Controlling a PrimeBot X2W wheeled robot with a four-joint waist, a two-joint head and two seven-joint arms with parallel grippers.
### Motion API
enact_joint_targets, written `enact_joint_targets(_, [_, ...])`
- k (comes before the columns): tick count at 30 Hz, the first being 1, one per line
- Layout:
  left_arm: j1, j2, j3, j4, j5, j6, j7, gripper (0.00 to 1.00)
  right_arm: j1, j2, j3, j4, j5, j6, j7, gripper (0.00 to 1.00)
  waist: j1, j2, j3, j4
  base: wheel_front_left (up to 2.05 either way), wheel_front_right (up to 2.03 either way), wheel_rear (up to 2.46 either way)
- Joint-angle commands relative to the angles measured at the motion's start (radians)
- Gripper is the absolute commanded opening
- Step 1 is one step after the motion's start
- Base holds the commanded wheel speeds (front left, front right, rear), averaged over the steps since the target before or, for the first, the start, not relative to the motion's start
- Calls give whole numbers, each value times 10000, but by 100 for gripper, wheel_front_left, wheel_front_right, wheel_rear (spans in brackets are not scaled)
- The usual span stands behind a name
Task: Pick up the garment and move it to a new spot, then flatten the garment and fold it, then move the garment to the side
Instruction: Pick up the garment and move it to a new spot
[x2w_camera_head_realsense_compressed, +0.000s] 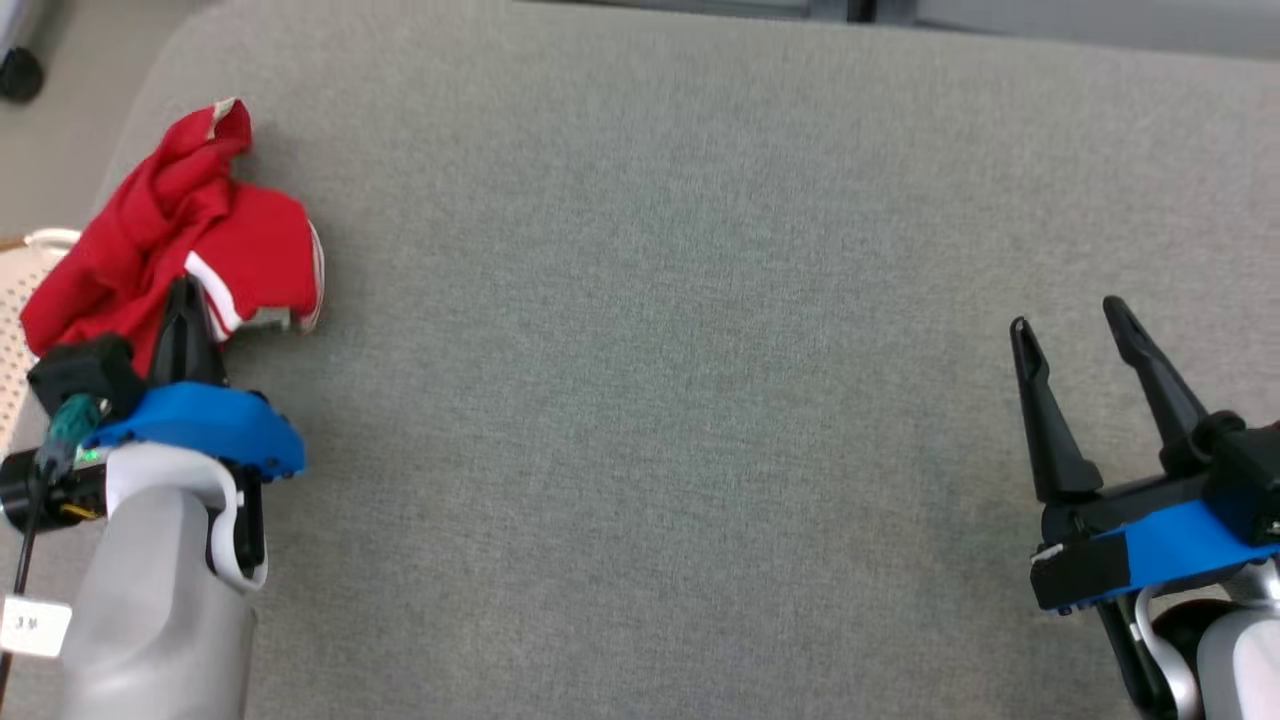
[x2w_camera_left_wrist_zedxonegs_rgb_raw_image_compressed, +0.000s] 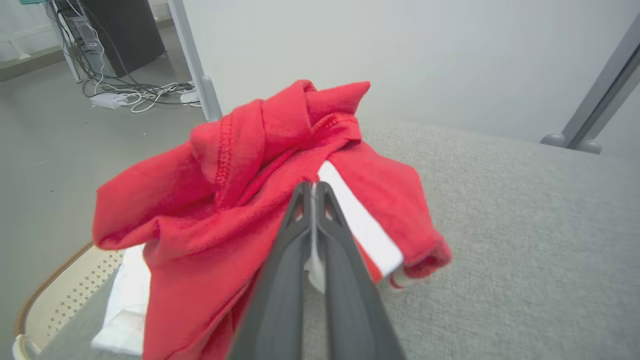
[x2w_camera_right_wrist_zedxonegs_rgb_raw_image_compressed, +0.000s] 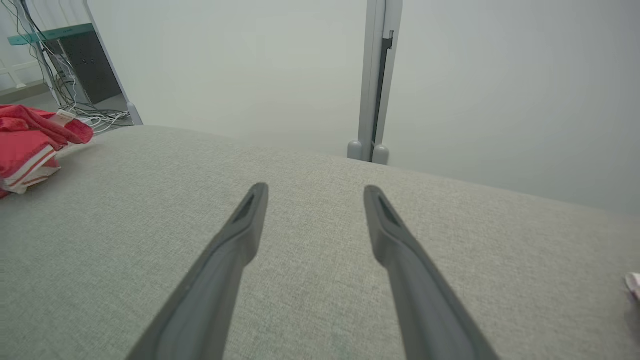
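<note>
Left gripper (x2w_camera_left_wrist_zedxonegs_rgb_raw_image_compressed: 313, 187) tight on garment (x2w_camera_left_wrist_zedxonegs_rgb_raw_image_compressed: 215, 210), grey surface (x2w_camera_head_realsense_compressed: 660, 360)

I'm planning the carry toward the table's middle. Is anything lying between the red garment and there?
Nothing visible. The left gripper is shut on the red garment near the left edge of the table; its grey top from there to the middle lies bare. The open right gripper sits far right.

lab-like test room: tangled floor cables (x2w_camera_left_wrist_zedxonegs_rgb_raw_image_compressed: 132, 95), dark computer cabinet (x2w_camera_left_wrist_zedxonegs_rgb_raw_image_compressed: 122, 32), metal post (x2w_camera_right_wrist_zedxonegs_rgb_raw_image_compressed: 375, 75), bare walls (x2w_camera_right_wrist_zedxonegs_rgb_raw_image_compressed: 500, 75)
</note>
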Motion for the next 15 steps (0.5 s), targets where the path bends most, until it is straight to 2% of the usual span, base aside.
enact_joint_targets(1, [444,35,157,-554,159,137,-39,0,180,91,-29,108,70,1,-105,100,0,1,-493,-256,0,0,0])
enact_joint_targets(8, [2183,-37,485,-3420,697,530,-41,0,661,386,-94,353,76,1,-371,100,0,1,-1666,-551,0,0,0])
enact_joint_targets(15, [3655,-250,134,-5767,1091,874,86,0,987,574,-120,303,118,1,-428,100,0,1,-2165,-993,0,0,0])
